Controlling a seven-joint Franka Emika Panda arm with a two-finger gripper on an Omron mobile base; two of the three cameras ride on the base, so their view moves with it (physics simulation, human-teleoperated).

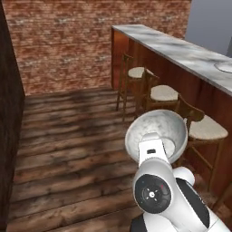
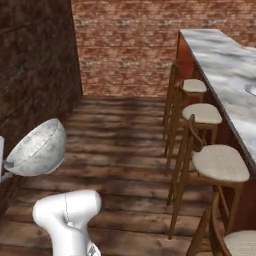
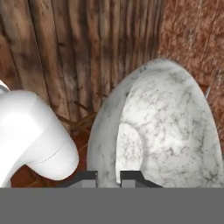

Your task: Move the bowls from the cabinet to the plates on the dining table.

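My gripper [image 3: 108,177] is shut on the rim of a pale grey-white speckled bowl [image 3: 166,131]. The rim runs between the two dark fingertips. The bowl [image 1: 156,131] hangs tilted in the air above the wooden floor, its opening turned toward my arm, and from the other side its rounded underside [image 2: 37,147] faces outward. The dining table [image 1: 181,52] with its marble top runs along the right, and a pale round plate [image 1: 224,67] lies on it at the far right edge. The plate's rim [image 2: 251,89] also peeks in on the table [image 2: 225,65]. The cabinet is out of view.
Several wooden bar stools with cream seats [image 1: 163,93] [image 2: 220,162] line the table's near side. A dark wooden panel [image 1: 9,113] [image 2: 35,65] stands on the left. A brick wall [image 1: 68,41] closes the far end, with plank floor [image 1: 68,145] between.
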